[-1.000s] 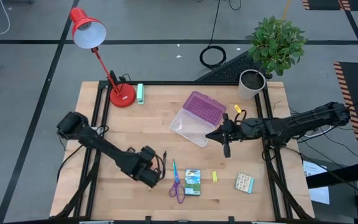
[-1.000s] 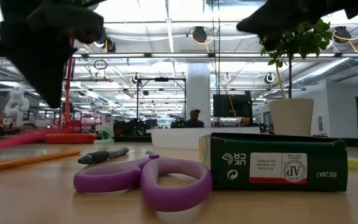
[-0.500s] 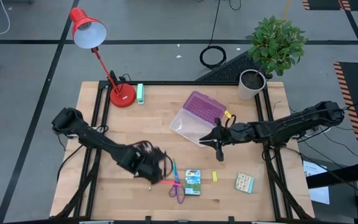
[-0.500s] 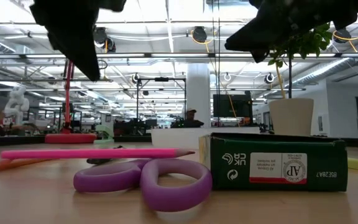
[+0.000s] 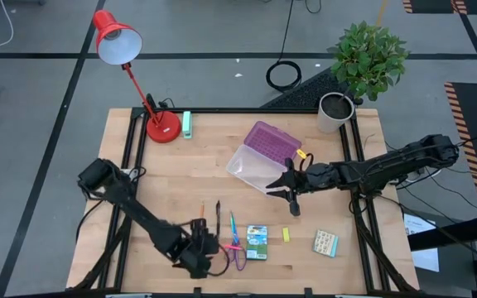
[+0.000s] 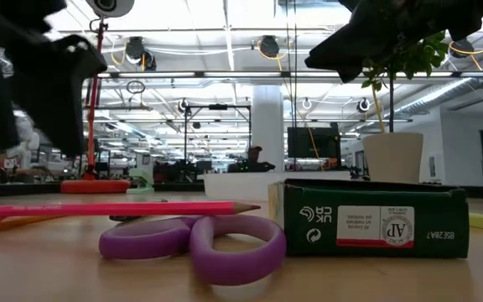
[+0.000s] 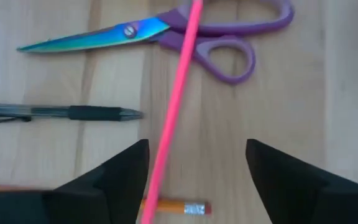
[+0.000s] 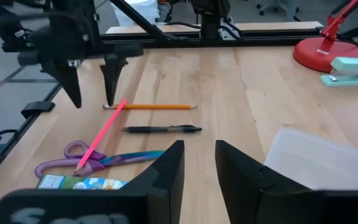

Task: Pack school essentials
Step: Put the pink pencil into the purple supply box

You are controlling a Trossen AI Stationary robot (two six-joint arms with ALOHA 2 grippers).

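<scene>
Since the pink pencil (image 7: 178, 93) is lying loose between our left gripper's (image 7: 197, 180) spread fingers, its tip across the scissors (image 7: 185, 37), we have just released it, right gripper (image 5: 291, 192) waiting open beside the clear case (image 5: 251, 170)

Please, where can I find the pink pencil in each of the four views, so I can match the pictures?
High view: pink pencil, a short streak by the left gripper, crossing the scissors' handles.
Low view: long horizontal bar above the purple scissors.
Left wrist view: diagonal line between the open fingers.
Right wrist view: slanted from orange pencil to scissors.
Shared landmark: the purple scissors.
</scene>
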